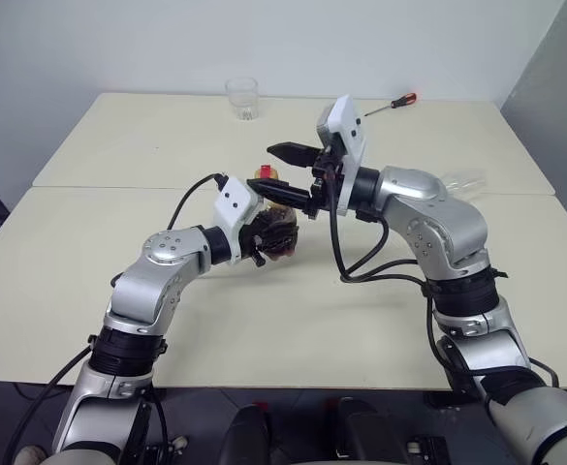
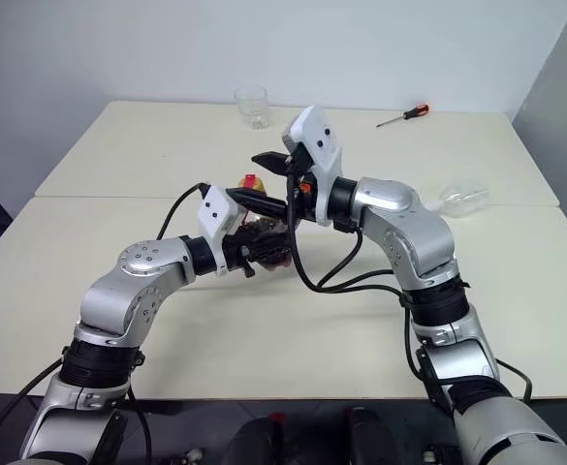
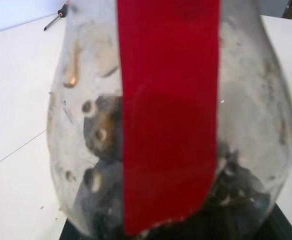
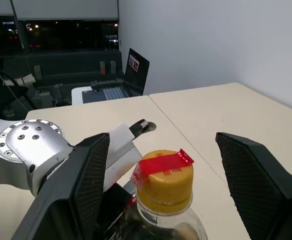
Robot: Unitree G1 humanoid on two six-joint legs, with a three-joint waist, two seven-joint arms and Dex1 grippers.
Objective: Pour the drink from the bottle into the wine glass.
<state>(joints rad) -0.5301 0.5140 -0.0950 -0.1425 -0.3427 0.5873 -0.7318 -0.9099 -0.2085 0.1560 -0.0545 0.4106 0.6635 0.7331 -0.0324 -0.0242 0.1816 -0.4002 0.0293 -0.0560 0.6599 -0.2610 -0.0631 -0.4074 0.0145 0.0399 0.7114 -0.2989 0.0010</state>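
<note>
Bottle (image 1: 275,232) body mostly hidden by left hand (image 1: 264,235); wine glass (image 2: 462,201) partly behind right arm.

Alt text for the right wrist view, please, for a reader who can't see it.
The right hand has its two black fingers spread open on either side of the bottle's yellow cap, which carries a red strip. The left hand holds the bottle over the pale table.

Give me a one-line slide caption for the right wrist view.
Open right gripper straddles the yellow cap of the bottle, which the left gripper holds.
</note>
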